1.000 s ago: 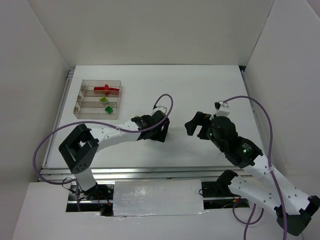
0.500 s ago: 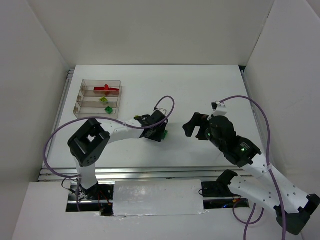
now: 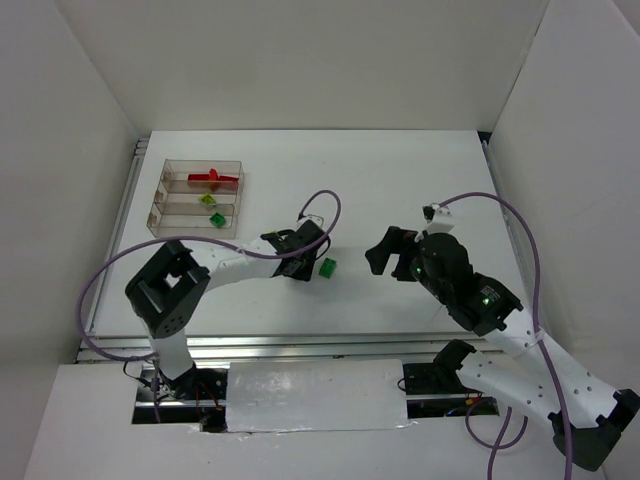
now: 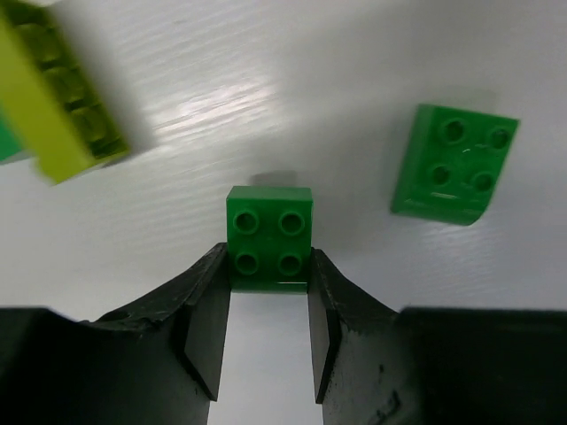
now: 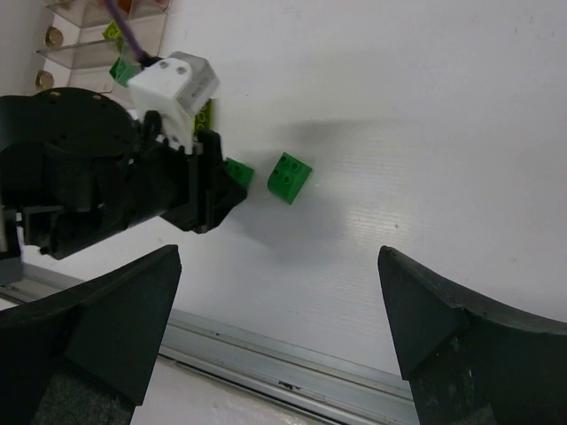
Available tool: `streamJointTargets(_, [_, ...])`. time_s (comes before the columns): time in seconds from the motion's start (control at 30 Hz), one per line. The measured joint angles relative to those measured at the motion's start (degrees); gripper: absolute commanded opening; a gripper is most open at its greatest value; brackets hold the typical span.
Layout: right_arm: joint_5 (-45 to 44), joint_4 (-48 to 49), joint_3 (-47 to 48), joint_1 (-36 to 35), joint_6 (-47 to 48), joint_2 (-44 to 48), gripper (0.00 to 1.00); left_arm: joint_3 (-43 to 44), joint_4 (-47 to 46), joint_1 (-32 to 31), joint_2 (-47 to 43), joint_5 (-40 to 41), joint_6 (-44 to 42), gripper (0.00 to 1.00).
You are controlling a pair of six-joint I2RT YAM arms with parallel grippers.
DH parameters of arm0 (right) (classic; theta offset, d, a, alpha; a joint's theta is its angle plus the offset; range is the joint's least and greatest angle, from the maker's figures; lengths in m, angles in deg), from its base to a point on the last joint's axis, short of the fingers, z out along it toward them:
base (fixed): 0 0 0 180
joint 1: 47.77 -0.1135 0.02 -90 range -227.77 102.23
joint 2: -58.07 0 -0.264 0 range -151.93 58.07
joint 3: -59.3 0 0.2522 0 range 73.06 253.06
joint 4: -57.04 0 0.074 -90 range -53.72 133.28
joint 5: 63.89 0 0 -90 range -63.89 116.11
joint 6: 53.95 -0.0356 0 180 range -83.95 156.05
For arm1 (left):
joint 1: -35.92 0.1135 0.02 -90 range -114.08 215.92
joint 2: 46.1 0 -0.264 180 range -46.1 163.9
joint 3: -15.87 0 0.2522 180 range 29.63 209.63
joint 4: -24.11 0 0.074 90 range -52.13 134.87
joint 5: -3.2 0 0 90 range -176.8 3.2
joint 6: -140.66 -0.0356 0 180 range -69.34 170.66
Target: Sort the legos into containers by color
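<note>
Left gripper (image 4: 268, 276) pinches a green 2x2 lego (image 4: 269, 232); right gripper (image 5: 276, 266) spread wide.
Lego sits at the jaws' 12 o'clock, studs up, square, its edges aligned with the jaws.

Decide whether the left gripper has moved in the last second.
Yes. The left gripper has slid slightly left, toward the tray, uncovering a loose green brick.

— Loose bricks on the table (image 3: 400, 170)?
— Three: two dark green bricks (image 4: 269, 237) (image 4: 454, 165) and one yellow-green brick (image 4: 53, 106).
— The tray (image 3: 157, 205)?
— One, with three compartments (image 3: 180, 203); one green piece (image 3: 216, 221), one lime piece (image 3: 208, 200), reds (image 3: 213, 179) too bunched to count.
</note>
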Motion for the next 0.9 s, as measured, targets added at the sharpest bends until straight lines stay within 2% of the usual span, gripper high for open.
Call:
streamJointTargets(0.2, [1.03, 0.81, -0.83, 0.0, 0.13, -0.02, 0.99, -1.14, 6.19, 4.98, -10.95, 7.63, 5.81, 0.0])
streamJointTargets(0.3, [1.38, 1.92, -1.4, 0.0, 0.15, -0.39, 0.99, -0.2, 6.25, 12.41, -14.38, 8.11, 7.67, 0.0])
streamJointTargets(0.4, [1.64, 2.54, -1.46, 0.0, 0.28, -1.79, 0.99, 1.73, 6.19, 21.33, -13.53, 7.89, 8.87, 0.03])
streamJointTargets(0.43, [1.86, 2.78, -1.46, 0.0, 0.39, -2.4, 0.99, 2.71, 6.43, 24.11, -12.5, 8.24, 9.07, 0.06])
streamJointTargets(0.47, [2.14, 2.91, -1.46, 0.0, 0.48, -3.02, 0.99, 3.93, 6.71, 26.45, -11.15, 8.57, 9.33, 0.15])
streamJointTargets(0.63, [3.52, 3.61, -1.55, 0.0, 0.72, -4.48, 0.99, 9.2, 8.22, 32.2, -5.03, 8.79, 10.23, 0.24])
streamJointTargets(0.73, [4.26, 4.22, -1.77, 0.0, 0.81, -4.81, 0.99, 10.32, 9.05, 34.82, -4.15, 8.31, 10.27, 0.37])
streamJointTargets(0.77, [4.52, 4.37, -1.84, 0.0, 0.81, -4.96, 0.99, 10.6, 9.18, 35.54, -3.96, 8.13, 10.27, 0.5])
streamJointTargets(0.8, [4.7, 4.61, -1.9, 0.0, 0.81, -5.27, 0.99, 10.78, 9.16, 36.09, -3.82, 8.02, 10.25, 0.56])
streamJointTargets(0.83, [4.98, 4.92, -1.95, 0.0, 0.83, -5.53, 0.99, 10.88, 9.18, 36.81, -3.72, 7.96, 10.25, 0.68])
streamJointTargets(0.9, [5.29, 5.38, -2.05, 0.0, 0.85, -5.99, 0.99, 10.91, 9.22, 37.57, -3.65, 7.78, 10.05, 0.78])
